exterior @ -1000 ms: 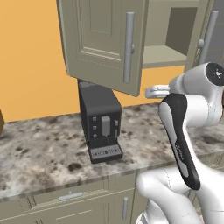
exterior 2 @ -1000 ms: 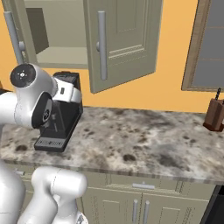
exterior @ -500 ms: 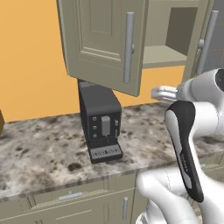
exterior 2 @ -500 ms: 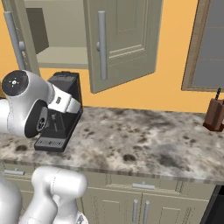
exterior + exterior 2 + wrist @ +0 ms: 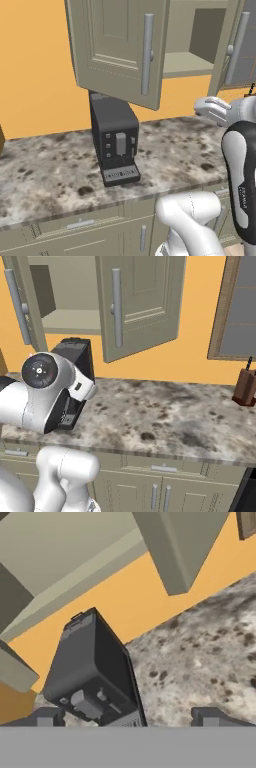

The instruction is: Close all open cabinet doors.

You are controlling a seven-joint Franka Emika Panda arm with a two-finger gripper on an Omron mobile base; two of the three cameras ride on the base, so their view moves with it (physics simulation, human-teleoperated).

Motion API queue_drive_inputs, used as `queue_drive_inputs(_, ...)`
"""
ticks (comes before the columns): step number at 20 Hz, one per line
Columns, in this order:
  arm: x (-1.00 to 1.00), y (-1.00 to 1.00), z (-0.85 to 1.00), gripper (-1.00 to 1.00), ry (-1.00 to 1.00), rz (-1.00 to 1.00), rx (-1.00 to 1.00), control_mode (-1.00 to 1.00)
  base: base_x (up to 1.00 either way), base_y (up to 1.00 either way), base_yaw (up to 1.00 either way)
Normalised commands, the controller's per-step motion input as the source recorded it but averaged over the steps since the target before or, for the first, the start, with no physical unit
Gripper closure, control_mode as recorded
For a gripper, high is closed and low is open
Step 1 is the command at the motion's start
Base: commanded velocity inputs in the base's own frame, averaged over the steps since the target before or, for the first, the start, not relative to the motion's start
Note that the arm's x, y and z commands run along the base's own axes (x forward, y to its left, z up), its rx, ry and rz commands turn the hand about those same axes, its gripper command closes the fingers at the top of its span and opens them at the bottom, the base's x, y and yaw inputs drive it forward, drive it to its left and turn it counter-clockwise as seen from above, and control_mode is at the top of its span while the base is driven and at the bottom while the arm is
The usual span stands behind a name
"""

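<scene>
Above the counter you have both cabinet doors swung open over the coffee machine; your gripper looks spread wide, holding nothing, out in front of that machine.

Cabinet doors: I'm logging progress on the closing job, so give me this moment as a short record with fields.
cabinet doors: two wall-cabinet doors stand open, shelf bare
handles: long vertical silver bar handle on each
below: black coffee machine on the speckled counter
hand: hand open, holding nothing, in front of the coffee machine, touching no door
task: not yet done
</scene>
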Motion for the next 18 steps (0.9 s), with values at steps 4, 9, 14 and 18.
queue_drive_inputs(4,-0.22,-0.18,0.13,-1.0,0.0,-0.06,0.17,-1.0,0.0,0.0,0.0)
queue_drive_inputs(9,-0.13,-0.25,0.13,-1.0,0.0,-0.01,0.17,-1.0,0.0,0.0,0.0)
queue_drive_inputs(14,-0.04,-0.27,0.14,-1.0,0.0,-0.02,0.15,-1.0,0.0,0.0,0.0)
queue_drive_inputs(18,0.0,-0.29,0.12,-1.0,0.0,-0.02,0.15,-1.0,0.0,0.0,0.0)
